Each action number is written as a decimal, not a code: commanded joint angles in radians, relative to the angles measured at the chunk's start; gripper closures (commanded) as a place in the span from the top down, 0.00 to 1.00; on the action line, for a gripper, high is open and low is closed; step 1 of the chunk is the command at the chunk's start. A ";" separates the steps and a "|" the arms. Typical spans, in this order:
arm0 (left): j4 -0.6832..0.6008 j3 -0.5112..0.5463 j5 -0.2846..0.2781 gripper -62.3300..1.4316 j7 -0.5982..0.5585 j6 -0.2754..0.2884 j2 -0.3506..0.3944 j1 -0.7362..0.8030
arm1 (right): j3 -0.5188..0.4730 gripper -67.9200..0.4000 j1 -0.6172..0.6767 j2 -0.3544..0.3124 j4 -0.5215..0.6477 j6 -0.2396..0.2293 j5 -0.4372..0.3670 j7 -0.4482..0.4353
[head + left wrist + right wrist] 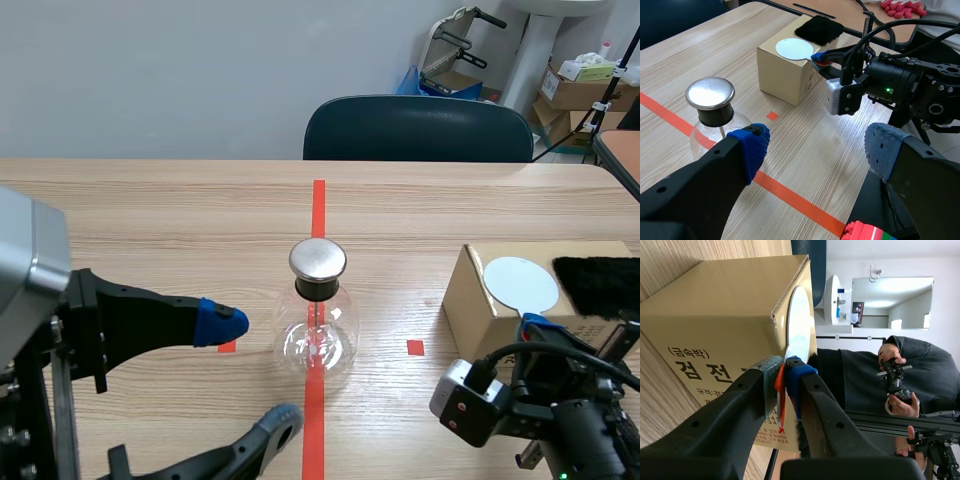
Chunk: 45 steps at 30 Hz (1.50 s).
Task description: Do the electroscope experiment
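The electroscope (318, 322), a round glass flask with a metal disc cap (710, 93), stands on the red tape line mid-table. My left gripper (250, 372) is open just left of and in front of it, and the flask sits beside my left finger (751, 146). A cardboard box (468, 300) at the right carries a white disc (520, 283) and a black fur cloth (598, 285). My right gripper (783, 385) is shut on the disc's orange handle at the box's near edge, with the white disc (799, 325) lying flat on the box (725, 315).
A dark chair (418, 128) stands behind the table's far edge, with cardboard boxes (575, 90) on the floor beyond. A person in dark clothes (900, 385) is beyond the box. Something coloured shows at the bottom edge of my left wrist view.
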State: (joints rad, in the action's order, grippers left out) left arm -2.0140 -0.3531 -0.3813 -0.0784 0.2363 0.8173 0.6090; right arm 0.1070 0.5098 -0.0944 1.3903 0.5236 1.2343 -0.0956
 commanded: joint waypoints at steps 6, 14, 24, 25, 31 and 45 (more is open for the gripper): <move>-0.014 0.000 0.002 0.62 -0.006 0.002 -0.005 0.003 | -0.003 0.02 -0.008 -0.014 0.019 0.085 0.000 0.000; -0.012 0.000 0.005 0.29 0.003 0.002 -0.005 -0.013 | 0.000 0.02 0.009 -0.047 0.127 0.089 0.000 -0.005; 0.131 -0.010 0.001 0.08 -0.016 0.002 -0.067 -0.127 | 0.117 0.02 -0.029 -0.119 0.156 0.092 0.000 0.064; 0.155 -0.018 0.001 0.08 -0.019 0.002 -0.076 -0.146 | 0.127 0.02 -0.037 -0.119 0.156 0.092 0.000 0.070; 0.280 -0.078 0.000 0.07 -0.031 0.002 -0.122 -0.256 | 0.199 0.02 -0.079 -0.137 0.156 0.099 0.034 0.129; 0.518 -0.239 -0.051 0.07 -0.038 0.001 -0.198 -0.455 | 0.414 0.02 -0.125 -0.202 0.156 0.106 0.121 0.398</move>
State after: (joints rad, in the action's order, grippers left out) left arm -1.4883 -0.5964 -0.4301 -0.1017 0.2359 0.6308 0.1566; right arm 0.5243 0.3969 -0.2863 1.5364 0.6170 1.3426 0.2966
